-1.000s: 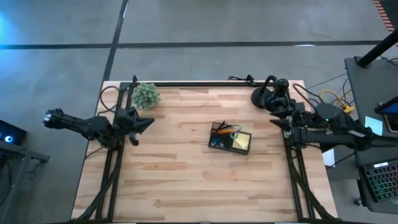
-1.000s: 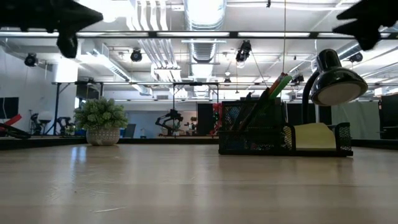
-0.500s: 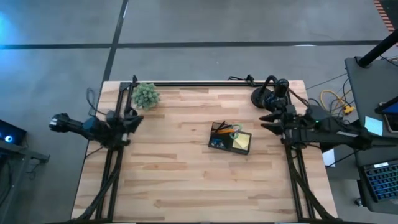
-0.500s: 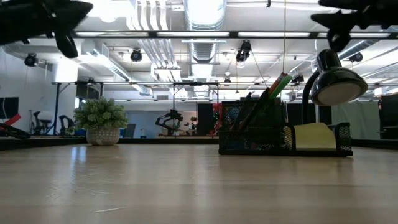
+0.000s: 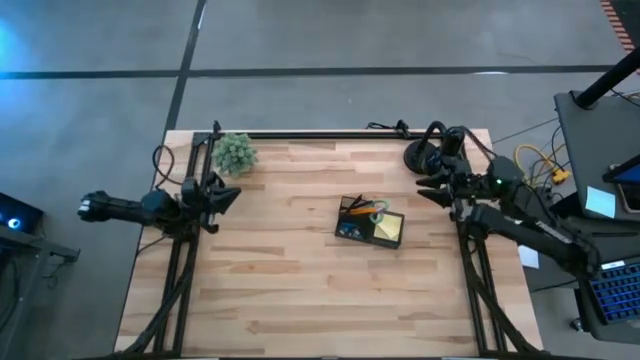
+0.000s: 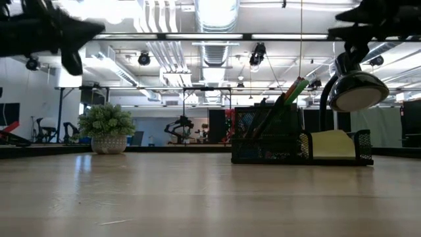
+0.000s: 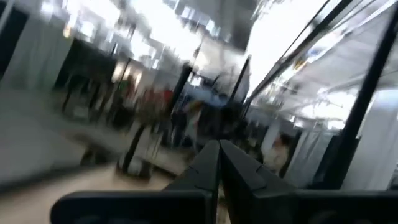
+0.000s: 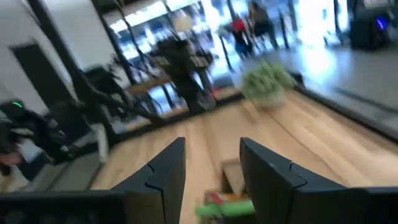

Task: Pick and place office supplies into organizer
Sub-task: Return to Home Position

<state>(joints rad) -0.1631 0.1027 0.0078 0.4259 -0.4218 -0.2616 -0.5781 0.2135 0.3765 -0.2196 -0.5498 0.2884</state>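
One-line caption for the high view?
Filled organizer right of table centre; left gripper and right gripper near opposite side edges, plant and lamp at far corners.

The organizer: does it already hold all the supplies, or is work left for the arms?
Done, it seems: the organizer holds the green scissors, orange pencils and yellow pad, and no loose supply shows on the table. In hand: nothing; the left gripper is shut and empty at the left edge, the right gripper open and empty near the lamp. Left: probably only parking the arms.
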